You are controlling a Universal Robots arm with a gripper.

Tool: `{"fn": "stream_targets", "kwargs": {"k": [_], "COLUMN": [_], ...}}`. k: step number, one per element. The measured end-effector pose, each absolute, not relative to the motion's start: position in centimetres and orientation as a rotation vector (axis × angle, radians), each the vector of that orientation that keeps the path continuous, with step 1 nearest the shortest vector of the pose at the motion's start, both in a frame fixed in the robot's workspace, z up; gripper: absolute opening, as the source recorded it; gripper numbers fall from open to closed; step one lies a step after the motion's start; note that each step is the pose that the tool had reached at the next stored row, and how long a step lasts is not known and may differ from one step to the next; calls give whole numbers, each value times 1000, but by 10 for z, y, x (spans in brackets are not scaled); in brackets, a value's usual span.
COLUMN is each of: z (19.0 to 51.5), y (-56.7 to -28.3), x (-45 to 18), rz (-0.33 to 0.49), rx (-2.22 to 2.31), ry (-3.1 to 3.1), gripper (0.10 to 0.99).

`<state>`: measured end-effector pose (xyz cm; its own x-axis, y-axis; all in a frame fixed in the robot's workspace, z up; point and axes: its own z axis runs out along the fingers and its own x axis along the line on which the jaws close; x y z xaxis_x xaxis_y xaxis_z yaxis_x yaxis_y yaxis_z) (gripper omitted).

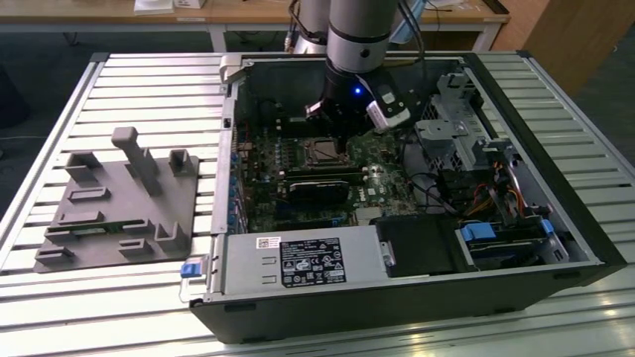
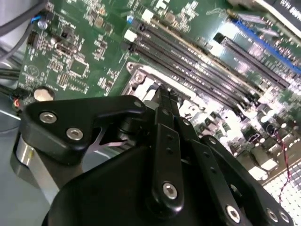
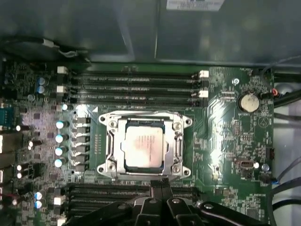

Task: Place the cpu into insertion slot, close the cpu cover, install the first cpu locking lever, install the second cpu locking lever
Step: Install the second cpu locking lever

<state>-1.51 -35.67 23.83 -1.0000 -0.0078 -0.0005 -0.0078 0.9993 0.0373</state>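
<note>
The cpu [image 3: 143, 145], a square chip with a dull silver top, lies flat in the insertion slot [image 1: 323, 152] on the green motherboard. The cpu cover [image 3: 176, 129], a thin silver frame, lies down around the chip, whose top shows through its window. My gripper [image 3: 160, 185] hangs just above the board at the socket's edge, fingers together and nothing between them. In the second wrist view the gripper [image 2: 164, 92] has its tips by the corner of the silver socket frame [image 2: 141, 84]. In the exterior view the gripper [image 1: 335, 132] reaches down into the open case right over the socket.
Long black memory slots [image 3: 136, 87] flank the socket on two sides. A coin battery [image 3: 248, 101] sits nearby. A black module [image 1: 317, 190], the labelled power supply [image 1: 297, 262] and a metal drive cage [image 1: 448, 134] crowd the case. A grey fixture [image 1: 114, 201] stands on the table.
</note>
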Motion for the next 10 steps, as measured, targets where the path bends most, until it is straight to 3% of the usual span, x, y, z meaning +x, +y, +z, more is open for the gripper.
{"fn": "stream_targets", "kwargs": {"k": [10], "z": [235], "y": [-365], "x": [-24], "rz": [74], "rx": [-12], "ry": [3143], "gripper": [114]}}
